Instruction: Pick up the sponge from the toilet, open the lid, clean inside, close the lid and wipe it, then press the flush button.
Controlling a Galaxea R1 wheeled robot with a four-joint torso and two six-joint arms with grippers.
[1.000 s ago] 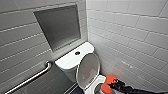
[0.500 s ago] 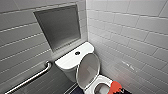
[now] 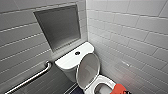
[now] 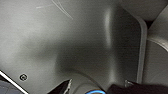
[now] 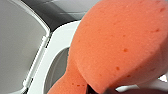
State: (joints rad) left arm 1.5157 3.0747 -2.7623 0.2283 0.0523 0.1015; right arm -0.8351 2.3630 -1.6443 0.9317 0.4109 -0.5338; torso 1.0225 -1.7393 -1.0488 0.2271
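Toilet cleaning, mid-job. Sponge point(image 3: 119, 89) off toilet point(image 3: 67, 62), at bowl rim point(image 3: 108, 82) on side away from grab bar point(image 3: 30, 79); whether touching rim, we cannot tell. Right gripper point(image 3: 126, 92) fingers pinching sponge, its waist squeezed thin. Lid point(image 3: 88, 67) raised, leaning back toward tank, grey inner face showing. We judge pickup and lid opening done, cleaning inside at hand; closing, wiping and flush button point(image 3: 77, 53) on tank top left. Bowl: dark hollow, nothing seen lying inside.
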